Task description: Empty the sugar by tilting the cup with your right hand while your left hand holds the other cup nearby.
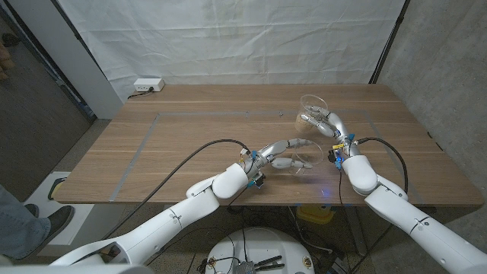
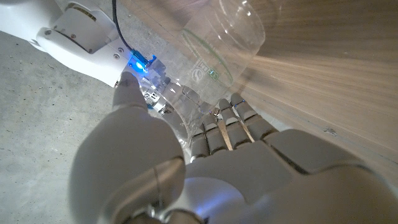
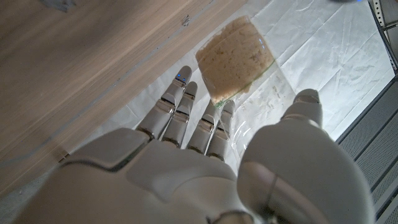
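Note:
My right hand [image 1: 329,124] holds a clear plastic cup [image 1: 311,106] lifted above the table's right half. In the right wrist view, brown sugar [image 3: 237,57] fills the far end of that cup [image 3: 249,93], between the fingers [image 3: 180,112] and the thumb of the right hand [image 3: 205,168]. My left hand [image 1: 278,152] grips a second clear cup [image 1: 305,156], tilted and low over the table, just in front of and below the first. The left wrist view shows this cup [image 2: 221,43] without sugar in it, held by the left hand [image 2: 205,162] close to the right wrist.
A white power strip [image 1: 147,86] lies at the table's back left corner. Tape lines [image 1: 144,144] mark a rectangle on the wooden table [image 1: 190,129]. A person's shoe [image 1: 47,222] shows on the floor at the left. A white sheet hangs behind.

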Robot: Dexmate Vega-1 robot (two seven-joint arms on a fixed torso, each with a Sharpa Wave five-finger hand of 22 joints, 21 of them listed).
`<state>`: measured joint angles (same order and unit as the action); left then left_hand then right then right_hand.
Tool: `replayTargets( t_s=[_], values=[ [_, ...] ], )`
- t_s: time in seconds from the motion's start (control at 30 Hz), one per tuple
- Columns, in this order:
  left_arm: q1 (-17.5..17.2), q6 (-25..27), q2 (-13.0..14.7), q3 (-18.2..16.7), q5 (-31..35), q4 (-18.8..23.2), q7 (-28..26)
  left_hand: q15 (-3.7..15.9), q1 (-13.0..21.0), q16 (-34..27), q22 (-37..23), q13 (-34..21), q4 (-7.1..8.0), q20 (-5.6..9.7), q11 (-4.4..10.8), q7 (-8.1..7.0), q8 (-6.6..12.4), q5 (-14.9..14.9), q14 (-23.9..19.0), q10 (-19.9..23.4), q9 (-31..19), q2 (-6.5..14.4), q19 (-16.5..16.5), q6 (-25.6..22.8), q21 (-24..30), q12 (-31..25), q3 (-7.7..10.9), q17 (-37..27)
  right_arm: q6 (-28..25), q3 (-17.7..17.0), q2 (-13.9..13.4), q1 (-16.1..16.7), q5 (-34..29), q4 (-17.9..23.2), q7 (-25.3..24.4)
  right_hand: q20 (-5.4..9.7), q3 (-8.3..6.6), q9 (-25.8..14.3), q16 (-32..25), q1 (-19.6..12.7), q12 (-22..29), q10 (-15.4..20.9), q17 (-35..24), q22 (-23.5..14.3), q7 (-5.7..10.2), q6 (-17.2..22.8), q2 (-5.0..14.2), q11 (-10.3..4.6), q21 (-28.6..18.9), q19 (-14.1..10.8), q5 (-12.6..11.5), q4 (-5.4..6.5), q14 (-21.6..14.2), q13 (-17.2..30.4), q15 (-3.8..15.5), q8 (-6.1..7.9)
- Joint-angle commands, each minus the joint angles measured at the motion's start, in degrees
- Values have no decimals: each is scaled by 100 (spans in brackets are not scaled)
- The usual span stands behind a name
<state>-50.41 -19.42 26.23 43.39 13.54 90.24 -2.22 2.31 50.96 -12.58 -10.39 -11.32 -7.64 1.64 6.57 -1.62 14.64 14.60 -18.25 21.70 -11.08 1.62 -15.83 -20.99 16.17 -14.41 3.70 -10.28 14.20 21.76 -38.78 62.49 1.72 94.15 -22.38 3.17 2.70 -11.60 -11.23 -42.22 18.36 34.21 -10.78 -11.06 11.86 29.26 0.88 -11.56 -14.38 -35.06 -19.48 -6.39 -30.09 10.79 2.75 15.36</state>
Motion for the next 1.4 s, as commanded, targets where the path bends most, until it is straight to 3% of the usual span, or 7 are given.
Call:
replayTargets(
  t_s=[0.03,0.3,0.73,0.83,0.97,1.17,1.4],
  values=[
    [-444,131,188,-378,-698,344,-65,279,102,-41,0,-18,-15,-23,-28,16,24,-33,-93,81,-20,76,-113,-93,61,-21,51,-14,-158,23,-40,0,-61,195,31,25,6,-9,8,-15,-20,81,-17,-14,-18,61,58,-3,20,-38,22,4,-35,12,587,-3],
    [-764,19,234,-671,-1349,373,-173,238,128,16,-5,-22,3,-81,-33,30,-27,-94,-40,23,-22,102,-99,-27,30,35,55,-20,-338,43,-91,-115,-164,372,96,20,7,-9,9,-22,-28,83,-17,-14,-21,56,69,-2,26,-36,30,5,-37,13,588,-16],
    [-1111,401,497,-1017,-1613,861,-447,241,109,63,-9,-25,38,20,-71,38,-62,-170,-1,2,-25,97,-36,-16,-27,80,30,-27,-355,21,-113,-270,-257,320,88,24,-6,-11,11,-59,-42,81,-15,-14,-32,65,98,-5,27,-51,40,-3,-42,13,584,-29],
    [-1108,596,538,-1049,-1662,967,-440,231,105,69,-10,-26,44,18,-69,40,-66,-182,5,-3,-25,97,-18,-19,-39,87,25,-28,-118,22,-94,-311,-197,154,124,29,-13,-11,10,-80,-43,85,-14,-15,-32,67,107,-3,25,-63,42,-11,-50,13,599,-33],
    [-1061,739,558,-1075,-1699,1009,-446,235,97,87,-10,-26,53,29,-70,24,-78,-199,31,-7,-25,93,-10,-8,-50,98,17,-28,-181,42,-126,-357,-329,133,93,107,-29,-12,-8,-122,-48,104,-14,-14,-49,103,139,29,4,-136,52,-22,-108,13,624,-33],
    [-1013,945,611,-1114,-1649,1149,-518,237,85,99,-12,-27,68,41,-72,41,-93,-225,38,-9,-26,91,32,-2,-80,113,5,-29,-465,51,-269,-364,-722,372,-25,162,-42,-13,-21,-164,-44,147,-12,-13,-73,138,163,76,-3,-177,68,-34,-163,13,641,-36],
    [-886,1092,632,-1095,-1575,1180,-529,220,73,134,-16,-28,89,51,-100,43,-133,-260,103,-56,-27,96,101,51,-127,153,-9,-30,-587,-12,-346,-382,-664,466,80,178,-56,-14,-17,-195,-48,159,-12,-13,-83,144,188,83,-3,-191,76,-41,-164,13,644,-44]
  ],
)
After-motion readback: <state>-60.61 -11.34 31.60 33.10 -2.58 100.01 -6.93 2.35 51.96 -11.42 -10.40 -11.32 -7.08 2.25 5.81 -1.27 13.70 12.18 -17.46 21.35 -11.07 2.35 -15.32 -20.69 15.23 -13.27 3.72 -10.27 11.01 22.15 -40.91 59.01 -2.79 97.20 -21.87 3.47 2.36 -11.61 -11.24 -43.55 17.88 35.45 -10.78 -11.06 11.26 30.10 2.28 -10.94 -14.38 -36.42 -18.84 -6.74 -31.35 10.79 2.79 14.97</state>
